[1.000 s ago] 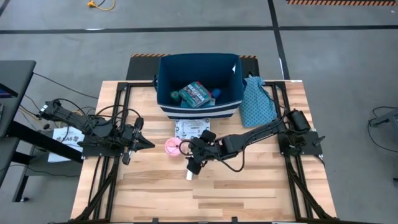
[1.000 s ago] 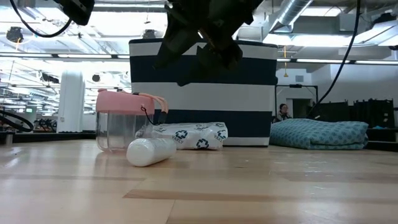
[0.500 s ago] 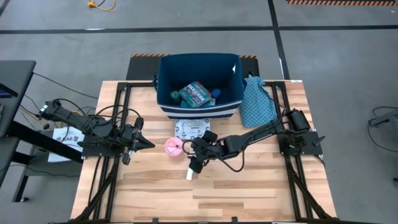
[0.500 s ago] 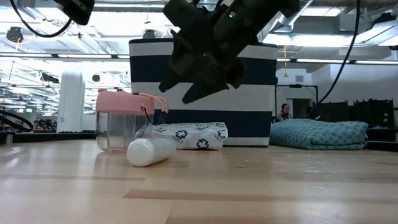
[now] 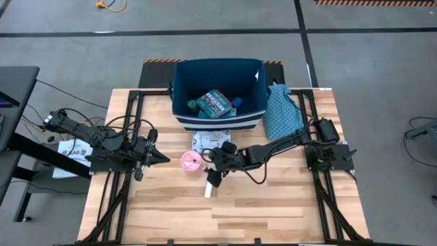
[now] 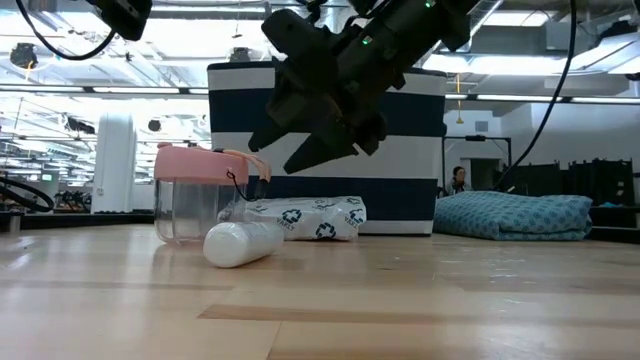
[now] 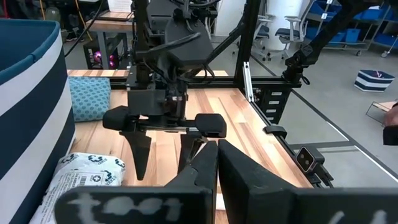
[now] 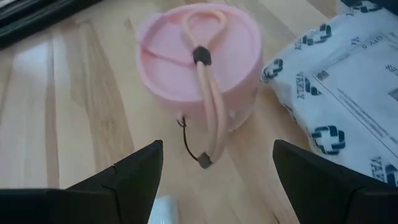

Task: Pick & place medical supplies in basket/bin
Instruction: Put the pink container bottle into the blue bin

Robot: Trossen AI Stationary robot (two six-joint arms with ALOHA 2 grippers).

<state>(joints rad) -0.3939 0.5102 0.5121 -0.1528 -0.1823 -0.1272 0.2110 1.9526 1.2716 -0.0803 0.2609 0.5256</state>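
A clear cup with a pink lid and loop strap (image 5: 190,161) (image 8: 198,53) stands on the table in front of the navy striped bin (image 5: 179,89) (image 6: 400,120). A white printed packet (image 5: 210,141) (image 8: 348,81) lies flat beside it, and a white stick (image 5: 209,190) (image 6: 243,244) lies nearer. My right gripper (image 5: 206,168) (image 6: 278,152) hovers open above the table, pointing down at the cup and touching nothing. My left gripper (image 5: 160,157) (image 7: 217,163) waits shut at the table's left side. A teal-and-white packet (image 5: 217,102) and a green roll (image 5: 193,104) lie in the bin.
The teal patterned pouch (image 5: 281,113) (image 6: 520,215) lies to the right of the bin. Black frame rails (image 5: 134,130) run along both sides of the table. Bare wood (image 5: 225,219) spreads across the near half of the table.
My right gripper has come down from higher up and has shifted a little toward the pink-lidded cup, staying open. The cup, the packet and the white stick have stayed where they were.
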